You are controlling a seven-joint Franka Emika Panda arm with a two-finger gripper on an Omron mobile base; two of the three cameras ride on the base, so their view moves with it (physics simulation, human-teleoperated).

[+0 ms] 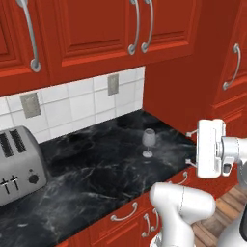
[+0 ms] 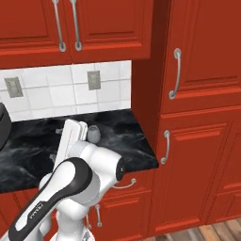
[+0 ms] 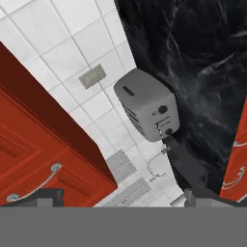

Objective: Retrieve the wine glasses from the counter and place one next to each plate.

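- On the black marble surface (image 1: 96,178), one wine glass (image 1: 149,143) stands upright on its foot, toward the back right corner, near the red side panel of the tall cabinet (image 1: 183,91).
- From the right base view, the same glass (image 2: 94,134) is partly screened by the arm; its rounded bowl shows just past the white wrist.
- Long axis of the glass: vertical, stem below bowl, foot flat on the surface. No tilt observed.
- Hand (image 1: 211,148): raised off the front edge of the surface, to the right of the glass and apart from it. It holds nothing; the fingers are spread wide and released.
- Hand camera looks along the backsplash toward the toaster (image 3: 147,106) at the far left of the surface, not toward the glass. Judgement: the hand is not yet aligned on the glass.
- Governing relation: the glass lies left of and beyond the hand, further in over the surface and lower. Judgement: the hand needs to turn toward the glass and approach the bowl or stem from the side, keeping clear of the tall cabinet.
- Plates: not located from this position; a second glass likewise not identified.
- Stage, as a judgement: early, the first pick not yet begun.
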